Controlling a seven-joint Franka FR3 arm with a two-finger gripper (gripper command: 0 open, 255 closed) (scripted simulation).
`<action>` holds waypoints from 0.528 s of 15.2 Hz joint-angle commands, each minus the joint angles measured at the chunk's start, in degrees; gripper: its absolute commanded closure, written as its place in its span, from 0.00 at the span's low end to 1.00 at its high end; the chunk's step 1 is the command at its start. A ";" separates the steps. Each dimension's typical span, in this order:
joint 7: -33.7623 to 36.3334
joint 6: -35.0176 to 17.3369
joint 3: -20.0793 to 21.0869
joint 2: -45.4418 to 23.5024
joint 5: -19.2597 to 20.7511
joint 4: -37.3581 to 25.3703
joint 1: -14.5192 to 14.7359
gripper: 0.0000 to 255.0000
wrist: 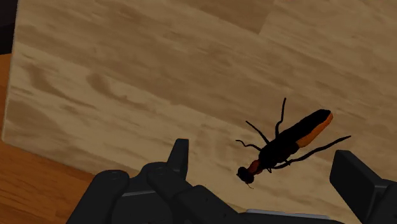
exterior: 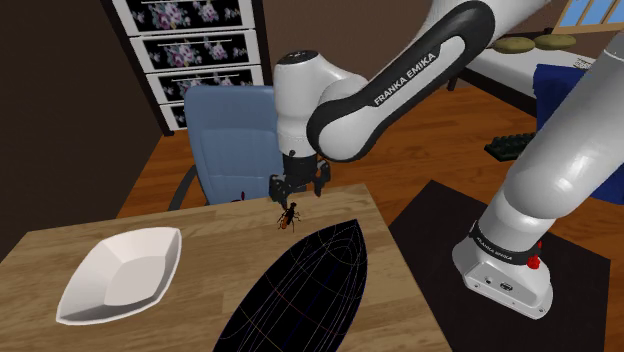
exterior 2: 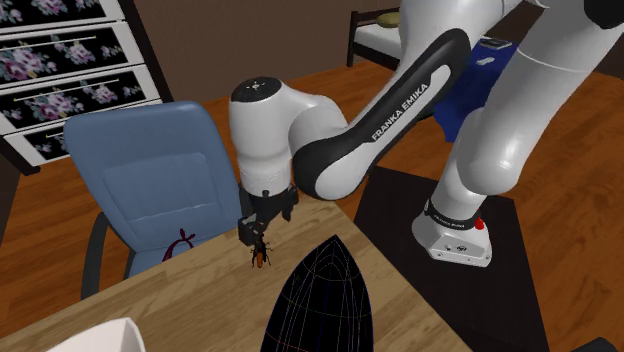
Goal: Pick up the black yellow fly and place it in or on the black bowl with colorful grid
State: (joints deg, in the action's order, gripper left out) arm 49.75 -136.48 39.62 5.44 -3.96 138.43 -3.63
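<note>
Fly (exterior: 288, 217) on worktop (exterior: 200, 225), near black bowl (exterior: 300, 290) tip | pincer (exterior: 299, 192) apart above fly, straddling it for grasp

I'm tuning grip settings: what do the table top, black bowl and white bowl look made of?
Table top: wood, matte, with pale grain streaks plain in the wrist view. Black bowl: unclear; smooth black surface with thin coloured grid lines, no telling texture. White bowl: plain white, faceted, softly shaded; perhaps ceramic or plastic, left open.
</note>
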 commanded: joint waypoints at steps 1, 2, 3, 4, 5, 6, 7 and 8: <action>6.75 -1.75 1.72 -6.02 6.07 -2.81 -0.55 0.00; 10.14 -2.45 1.87 -9.18 9.47 -4.25 -0.27 0.00; 11.86 -2.73 1.57 -10.79 11.20 -5.04 0.24 0.00; 12.45 -3.42 1.22 -11.55 12.04 -4.90 0.53 0.00; 13.06 -4.10 0.97 -12.33 12.91 -4.78 0.71 0.00; 13.70 -4.76 0.71 -13.12 13.81 -4.67 0.90 0.00; 14.34 -5.41 0.43 -13.91 14.73 -4.58 1.10 0.00; 15.00 -6.05 0.12 -14.71 15.67 -4.51 1.32 0.00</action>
State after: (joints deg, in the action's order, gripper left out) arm 64.06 -141.81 39.99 -8.51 10.76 133.75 -2.50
